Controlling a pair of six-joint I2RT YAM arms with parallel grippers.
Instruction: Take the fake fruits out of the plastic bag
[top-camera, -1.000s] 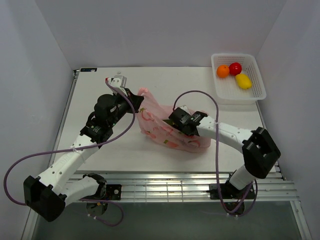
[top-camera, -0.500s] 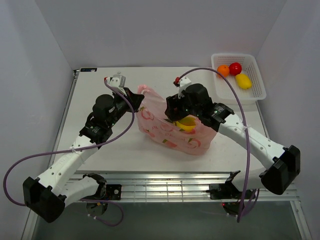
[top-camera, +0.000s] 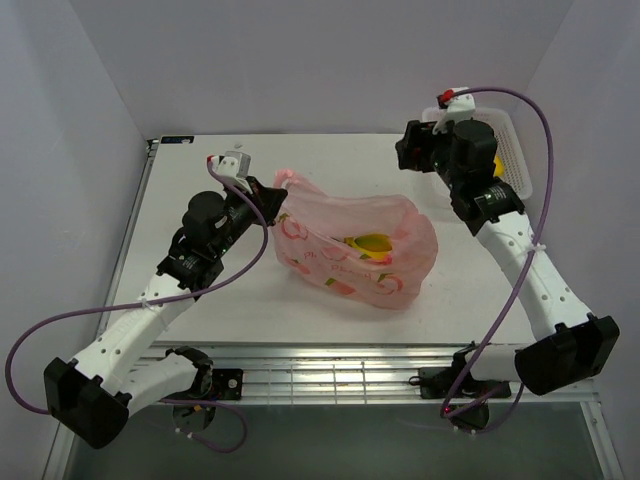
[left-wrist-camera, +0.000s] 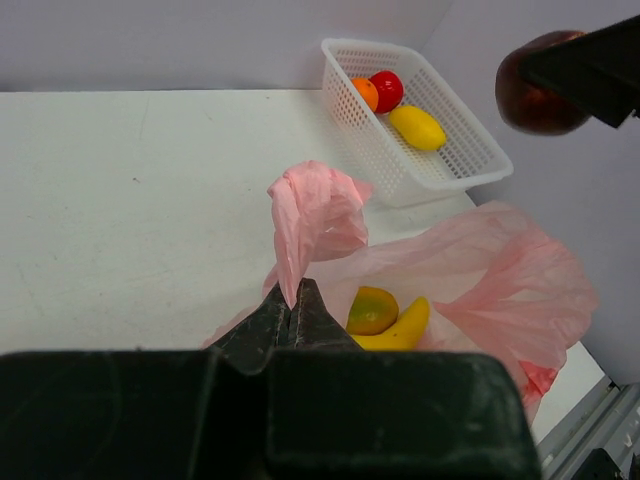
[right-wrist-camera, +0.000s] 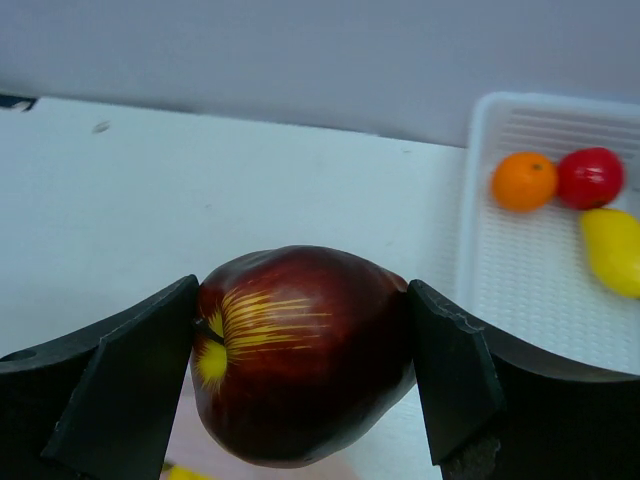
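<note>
White worktop (top-camera: 330, 160) holds plastic bag (top-camera: 335, 262) (banana (left-wrist-camera: 402, 330) inside). Left jaws pinch its handle (left-wrist-camera: 315, 205); right jaws clamp a red apple (right-wrist-camera: 300, 365).

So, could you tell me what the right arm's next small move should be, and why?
Probably move the red apple sideways until it is over the white basket, then open. The right gripper is shut on the apple above the table, short of the basket, where three fruits lie. The left gripper pinches the plastic bag by its handle.
</note>
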